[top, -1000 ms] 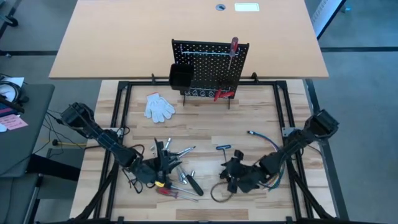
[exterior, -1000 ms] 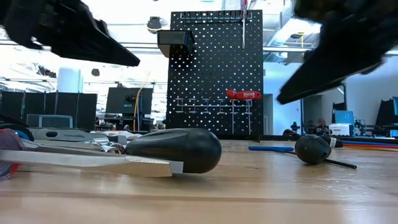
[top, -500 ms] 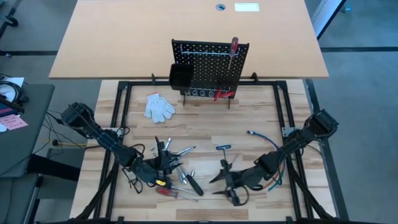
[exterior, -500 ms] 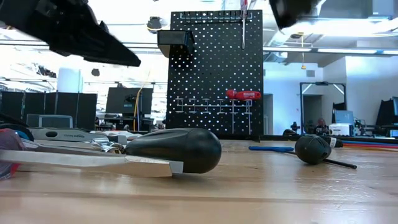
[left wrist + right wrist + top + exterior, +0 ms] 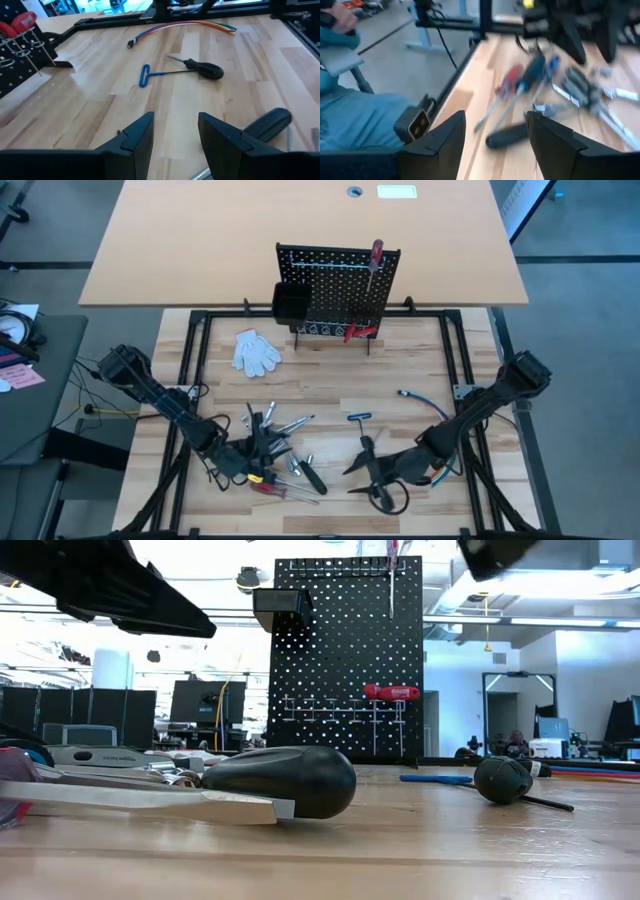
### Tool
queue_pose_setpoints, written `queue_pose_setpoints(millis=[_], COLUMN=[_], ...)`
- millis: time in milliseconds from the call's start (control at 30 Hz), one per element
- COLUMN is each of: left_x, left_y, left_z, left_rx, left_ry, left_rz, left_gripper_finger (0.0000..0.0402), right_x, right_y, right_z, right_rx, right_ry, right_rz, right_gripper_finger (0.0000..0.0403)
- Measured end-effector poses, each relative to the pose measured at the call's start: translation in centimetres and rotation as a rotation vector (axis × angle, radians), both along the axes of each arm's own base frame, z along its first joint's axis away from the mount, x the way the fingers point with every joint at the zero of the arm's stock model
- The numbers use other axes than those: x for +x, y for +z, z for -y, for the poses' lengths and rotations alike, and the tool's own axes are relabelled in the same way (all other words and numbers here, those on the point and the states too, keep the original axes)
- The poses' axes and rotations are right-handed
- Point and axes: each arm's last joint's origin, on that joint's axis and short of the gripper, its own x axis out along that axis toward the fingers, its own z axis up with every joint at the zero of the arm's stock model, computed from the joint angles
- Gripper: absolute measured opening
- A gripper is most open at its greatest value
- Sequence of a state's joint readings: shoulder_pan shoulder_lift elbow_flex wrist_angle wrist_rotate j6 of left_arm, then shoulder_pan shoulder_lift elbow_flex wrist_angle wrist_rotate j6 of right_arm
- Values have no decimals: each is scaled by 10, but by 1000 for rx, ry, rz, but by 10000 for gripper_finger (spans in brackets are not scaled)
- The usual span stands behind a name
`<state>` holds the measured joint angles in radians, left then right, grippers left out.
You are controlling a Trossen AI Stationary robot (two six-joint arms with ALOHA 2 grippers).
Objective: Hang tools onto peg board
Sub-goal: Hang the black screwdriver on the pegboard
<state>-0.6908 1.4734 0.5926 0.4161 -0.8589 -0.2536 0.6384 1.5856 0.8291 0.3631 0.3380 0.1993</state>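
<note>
Blk perforated peg board (image 5: 340,290), white glove (image 5: 256,351)

Both grippers (image 5: 262,442) (image 5: 362,468) apparently part open, well above the table.

right wrist view: tools (image 5: 555,85) blurred | person's sleeve (image 5: 350,107) cut off

The table (image 5: 330,395) is pale wood w/ a smooth matt top, the peg board (image 5: 347,650) is black metal full of holes, the glove (image 5: 256,351) is soft white cloth, & the fat black screwdriver handle (image 5: 285,781) looks like smooth, shiny plastic.
</note>
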Motion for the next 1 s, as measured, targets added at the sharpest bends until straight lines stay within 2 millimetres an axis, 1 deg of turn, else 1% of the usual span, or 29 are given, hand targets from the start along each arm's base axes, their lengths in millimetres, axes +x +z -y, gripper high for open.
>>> queue_pose_setpoints(millis=[167, 300, 400, 500, 600, 700, 867, 933, 1000], left_x=[-2, -3, -3, -4, -6, -6, -6, -6, -6], left_y=[0, 0, 0, 0, 0, 0, 0, 0, 0], left_z=[4, 4, 4, 6, 8, 9, 9, 9, 9], left_rx=[-6, -22, -36, -46, -49, -49, -49, -51, -53], left_ry=[-14, -10, -6, -18, -35, -37, -36, -37, -36], left_rz=[3, 6, 9, 8, 5, 5, 5, 6, 6], left_gripper_finger=[150, 150, 150, 150, 150, 150, 150, 150, 150], right_x=[-20, -39, -53, -59, -61, -60, -56, -53, -50], right_y=[-3, 0, -4, -11, -24, -38, -68, -72, -71], right_z=[-4, -7, -9, -9, -7, 1, 31, 42, 50], right_rx=[53, 50, 14, -7, -52, -79, -120, -152, -178], right_ry=[-27, -21, -40, -92, -127, -163, -230, -244, -244], right_rz=[-167, -268, -349, -398, -472, -497, -508, -494, -471], right_gripper_finger=[243, 244, 239, 231, 219, 206, 187, 182, 177])
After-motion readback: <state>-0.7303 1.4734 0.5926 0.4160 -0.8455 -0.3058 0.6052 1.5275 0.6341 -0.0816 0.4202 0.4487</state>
